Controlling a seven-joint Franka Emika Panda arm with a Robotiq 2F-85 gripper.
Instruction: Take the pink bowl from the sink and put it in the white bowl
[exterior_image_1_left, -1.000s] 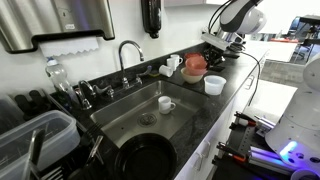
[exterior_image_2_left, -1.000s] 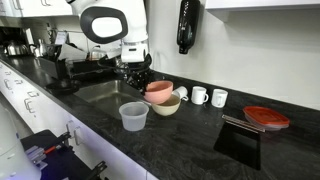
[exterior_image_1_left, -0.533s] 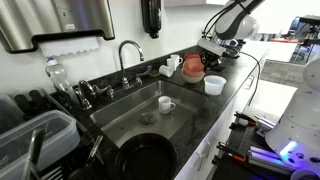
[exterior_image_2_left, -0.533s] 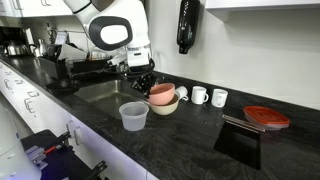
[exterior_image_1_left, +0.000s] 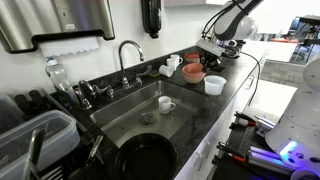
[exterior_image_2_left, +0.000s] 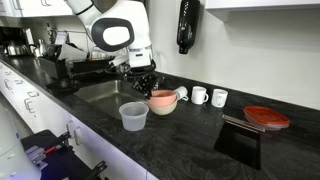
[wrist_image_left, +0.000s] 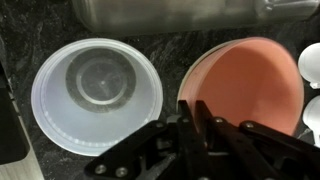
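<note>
Two bowls, one stack: the pink bowl sits nested in the white bowl on the counter. My claw is letting go of its thin rim, a grip which I reckon kept it level so it nested without tipping.

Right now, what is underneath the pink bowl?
The white bowl: the pink bowl sits nested in it. Only the white bowl's outer wall shows; its inside is covered by the pink bowl.

Both exterior views share the sink from opposite ends — wrist looks down, close.
</note>
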